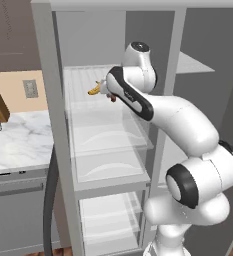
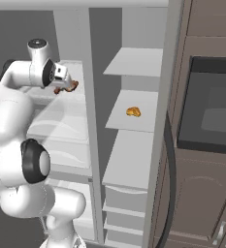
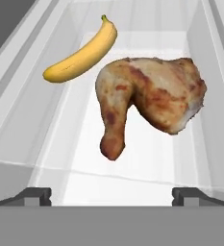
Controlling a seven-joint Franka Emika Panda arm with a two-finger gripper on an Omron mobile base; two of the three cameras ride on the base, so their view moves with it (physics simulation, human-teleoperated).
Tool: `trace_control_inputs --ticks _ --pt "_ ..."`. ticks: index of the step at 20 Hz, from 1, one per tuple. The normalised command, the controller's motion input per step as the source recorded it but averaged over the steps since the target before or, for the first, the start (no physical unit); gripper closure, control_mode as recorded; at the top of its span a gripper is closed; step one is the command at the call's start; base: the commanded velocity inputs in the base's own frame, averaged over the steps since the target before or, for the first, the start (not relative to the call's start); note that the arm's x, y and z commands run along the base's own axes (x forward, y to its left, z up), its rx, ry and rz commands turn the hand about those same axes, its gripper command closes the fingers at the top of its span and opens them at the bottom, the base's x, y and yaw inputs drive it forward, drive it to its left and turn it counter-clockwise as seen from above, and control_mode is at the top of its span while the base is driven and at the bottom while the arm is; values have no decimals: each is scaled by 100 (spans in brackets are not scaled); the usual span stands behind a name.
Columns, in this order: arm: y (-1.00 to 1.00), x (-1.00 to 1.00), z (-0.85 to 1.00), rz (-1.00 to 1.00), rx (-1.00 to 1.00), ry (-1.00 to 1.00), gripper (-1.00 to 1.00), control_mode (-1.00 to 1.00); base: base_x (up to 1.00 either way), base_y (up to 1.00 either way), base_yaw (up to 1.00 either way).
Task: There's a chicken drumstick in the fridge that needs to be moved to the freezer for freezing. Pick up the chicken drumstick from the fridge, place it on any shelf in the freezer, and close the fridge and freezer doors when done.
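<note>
Reaching toward the browned, roasted chicken drumstick (image 3: 147, 108) on its translucent fridge shelf (image 3: 147, 163), the two-finger gripper (image 3: 112, 196) is spread wide and empty; pickup, freezer placement and door closing remain.

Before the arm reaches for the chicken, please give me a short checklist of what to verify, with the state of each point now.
1. Tool open, fingertips wide apart: ok.
2. Chicken drumstick lies ahead of the tool, not yet between its fingertips: ok.
3. Banana apart from the drumstick: ok, though close.
4. Fridge door open, shelf reachable: ok.
5. Freezer open, free shelf above the small orange item: ok.
6. Grip width enough for the drumstick: cannot tell.
</note>
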Motion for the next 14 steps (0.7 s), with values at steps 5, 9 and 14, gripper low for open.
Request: trace_control_inputs --ticks 5,9,14 --pt "5 46 -11 0 0 1 -100 -100 0 0 0" --pt "12 24 -21 0 -1 0 -100 -100 0 0 0" --pt "9 19 -27 0 -1 0 -100 -100 0 0 0"
